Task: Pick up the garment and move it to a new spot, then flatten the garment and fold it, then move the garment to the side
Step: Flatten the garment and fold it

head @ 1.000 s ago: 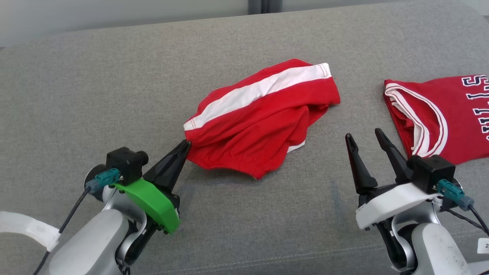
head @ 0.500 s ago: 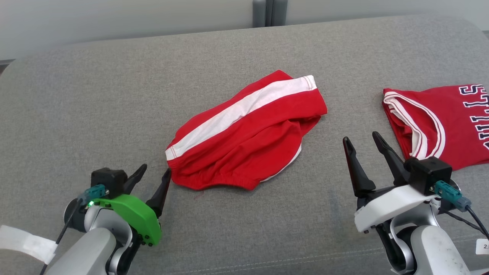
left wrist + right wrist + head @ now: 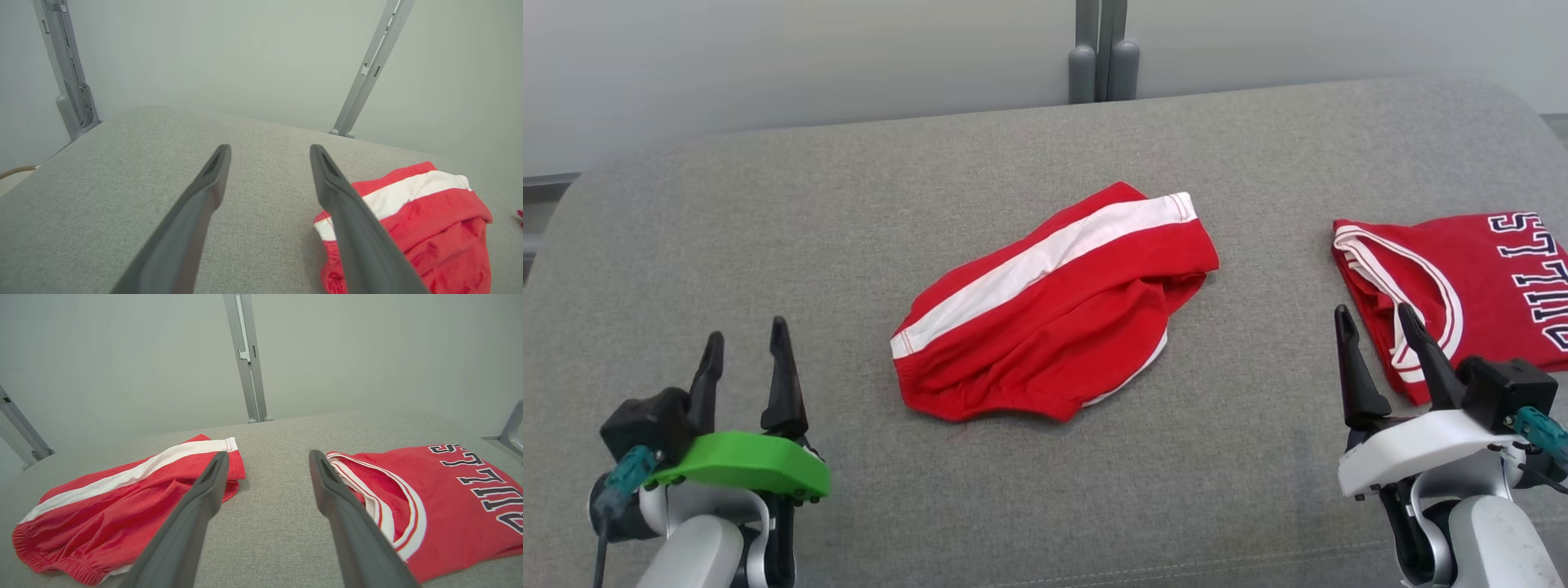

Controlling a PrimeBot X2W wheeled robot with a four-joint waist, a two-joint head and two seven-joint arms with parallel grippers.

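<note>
The left end effector (image 3: 747,331) has released the shorts (image 3: 1054,310) and backed off, fingers apart; the right end effector (image 3: 1372,310) likewise gapes empty. Flattening seems next.

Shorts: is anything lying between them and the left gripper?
Nothing visible does. Bare grey cushion separates the open left gripper from the red shorts. The red jersey lies off to the right, by the right gripper.
</note>
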